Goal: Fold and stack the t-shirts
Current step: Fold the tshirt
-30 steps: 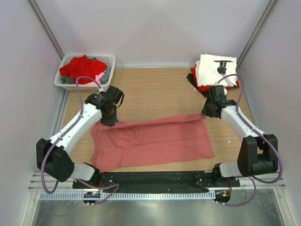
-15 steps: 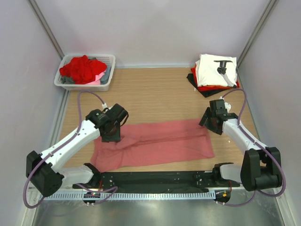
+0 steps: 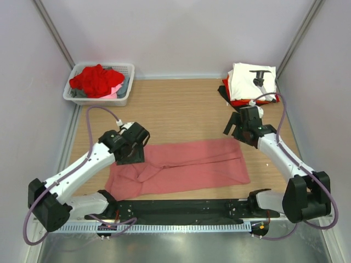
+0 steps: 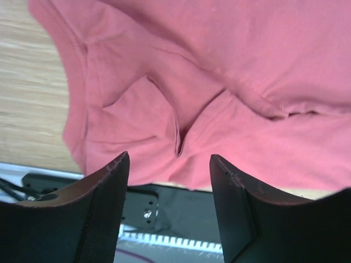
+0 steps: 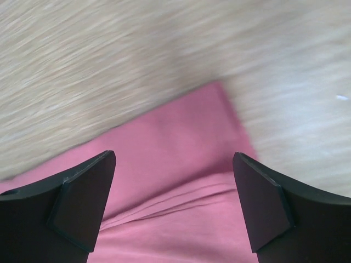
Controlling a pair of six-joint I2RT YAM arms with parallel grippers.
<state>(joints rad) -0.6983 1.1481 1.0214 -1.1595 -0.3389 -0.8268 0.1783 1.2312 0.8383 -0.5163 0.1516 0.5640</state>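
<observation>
The large salmon-pink t-shirt (image 3: 186, 167) lies flat as a long band across the near half of the table, with its far edge doubled over. My left gripper (image 3: 130, 158) hovers over the wrinkled left end, open and empty; the left wrist view shows pink cloth (image 4: 219, 71) beyond the gripper (image 4: 169, 159). My right gripper (image 3: 232, 128) hangs open just above the shirt's far right corner (image 5: 214, 104), and nothing is between its jaws (image 5: 174, 159). A folded stack stands at the back right: a white tee with black print (image 3: 247, 79) on a red one (image 3: 237, 102).
A white plastic basket (image 3: 127, 68) at the back left holds a crumpled red tee (image 3: 92, 79) and some grey cloth (image 3: 125, 85). The black mounting rail (image 3: 181, 208) runs along the near edge. Bare wood (image 3: 181, 109) lies between basket, stack and pink shirt.
Both grippers carried the pink shirt's far edge toward the near side, then opened and let it go. The right gripper is still above the far right corner; the left one sits over the left end.
</observation>
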